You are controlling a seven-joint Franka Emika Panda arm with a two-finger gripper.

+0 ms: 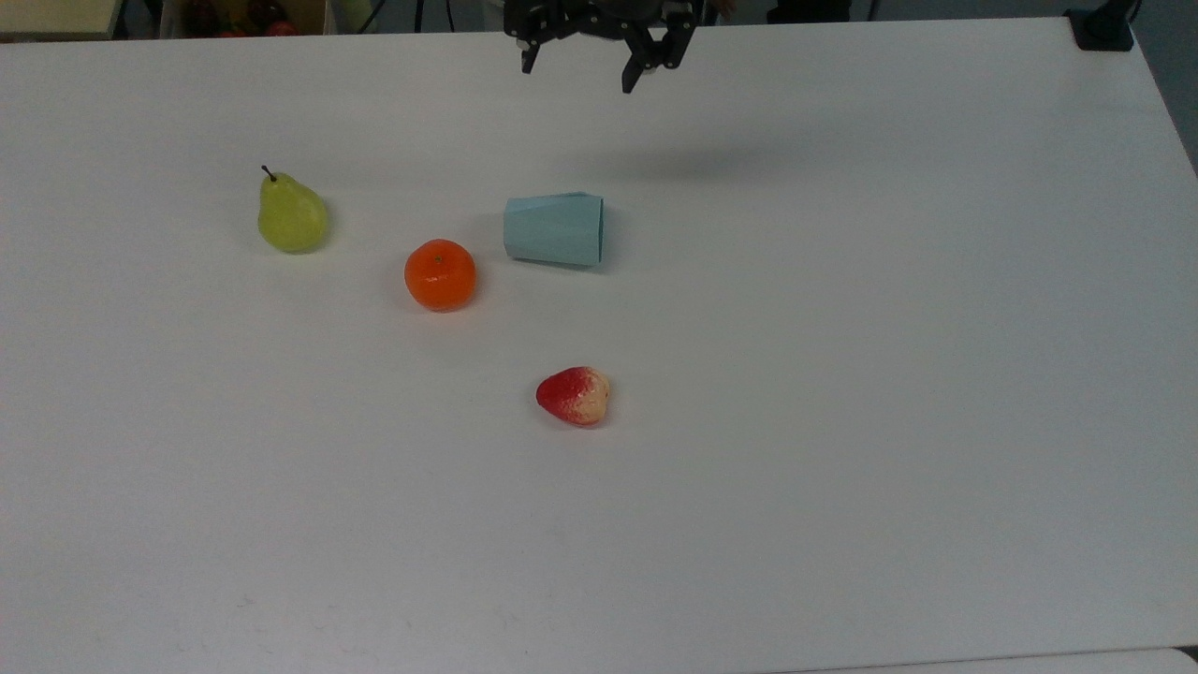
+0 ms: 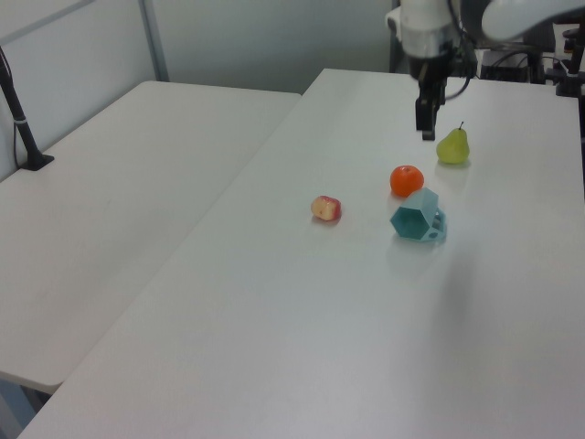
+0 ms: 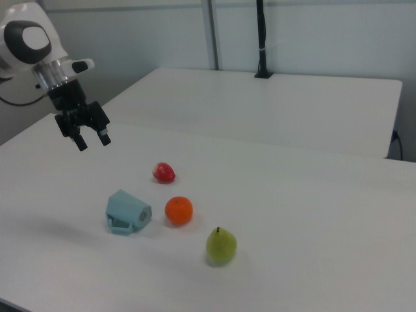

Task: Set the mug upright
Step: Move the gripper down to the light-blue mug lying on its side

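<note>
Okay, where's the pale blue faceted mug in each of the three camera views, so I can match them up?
Top view: the pale teal-blue faceted mug lies on its side, above centre.
Left view: right of centre, hexagonal opening facing the camera.
Right view: lower left.
Shared landmark: the round orange fruit close beside it in every view.

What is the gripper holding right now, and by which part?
Nothing. The gripper is open in the air, well away from the mug, which lies on its side on the table.

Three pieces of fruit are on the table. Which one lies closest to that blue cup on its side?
The orange. It sits just beside the tipped mug, toward its narrow base. The pear lies farther off past the orange, and the strawberry is well apart on the open table.
</note>
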